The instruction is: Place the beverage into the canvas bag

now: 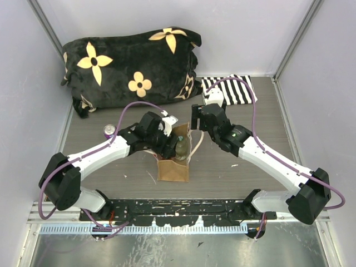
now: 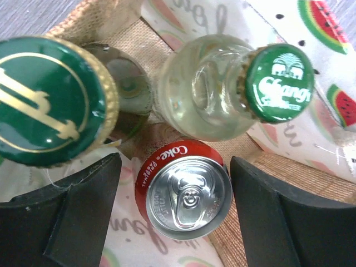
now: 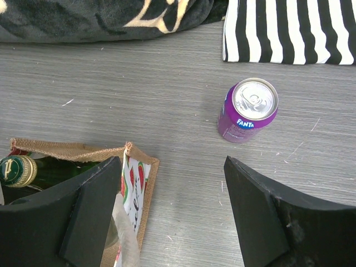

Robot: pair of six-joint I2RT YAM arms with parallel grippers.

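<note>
the coke can (image 2: 186, 194) stands upright inside the canvas bag (image 1: 172, 169), crowded against a clear chang bottle (image 2: 222, 94) and a green-capped dark bottle (image 2: 47, 100). the left gripper (image 2: 175, 161) is spread wide around the can, gaps either side. on lifting out, a finger could catch a bottle cap or the soft lining and tip the bag. the right gripper (image 3: 171, 161), open and empty beside the bag's right rim, gives it no support.

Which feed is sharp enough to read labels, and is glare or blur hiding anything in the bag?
Left wrist: Chang cap and Coke can read sharp; the near green cap is slightly soft, with glare spots. Right wrist: Fanta can crisp, its lid bright. Top external: the canvas bag has its mouth half hidden under the arms, contents unreadable.
</note>
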